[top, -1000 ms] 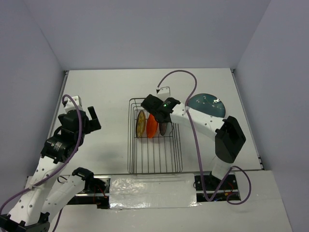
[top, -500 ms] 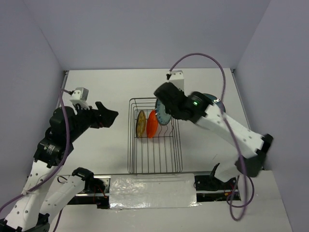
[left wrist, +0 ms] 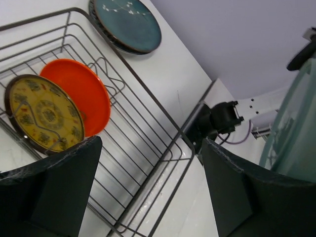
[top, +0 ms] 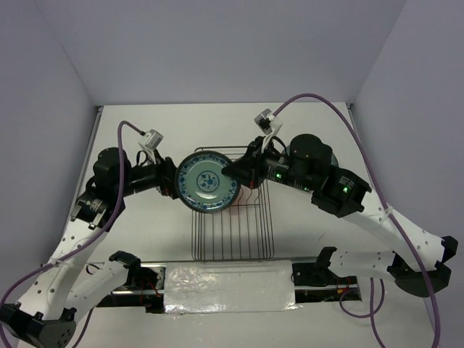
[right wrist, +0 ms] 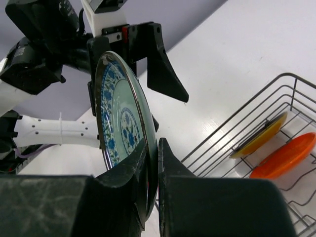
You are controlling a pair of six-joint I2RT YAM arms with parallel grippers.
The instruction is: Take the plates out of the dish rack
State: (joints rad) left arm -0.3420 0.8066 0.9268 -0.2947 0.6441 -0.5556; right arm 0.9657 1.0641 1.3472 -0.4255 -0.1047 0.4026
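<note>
My right gripper [top: 230, 174] [right wrist: 152, 148] is shut on the rim of the pale blue patterned plate [top: 209, 183] [right wrist: 118, 113] and holds it on edge in the air above the dish rack [top: 232, 232]. My left gripper [top: 172, 185] [left wrist: 150, 143] is open, right at the plate's left rim; I cannot tell if the rim is between its fingers. The yellow-amber plate [left wrist: 42, 113] [right wrist: 259, 136] and the orange-red plate [left wrist: 79, 94] [right wrist: 286, 158] stand in the rack [left wrist: 148, 148]. The dark teal plate [left wrist: 128, 24] lies on the table beyond the rack.
The white table [top: 145, 130] has walls at the back and on both sides. The right arm [top: 319, 177] reaches over the table's right half and covers the teal plate in the top view. Purple cables [top: 319, 101] arch above both arms.
My right gripper has lifted the blue plate out of the rack and carried it up and left. My left gripper has swung right and met the plate's rim.
</note>
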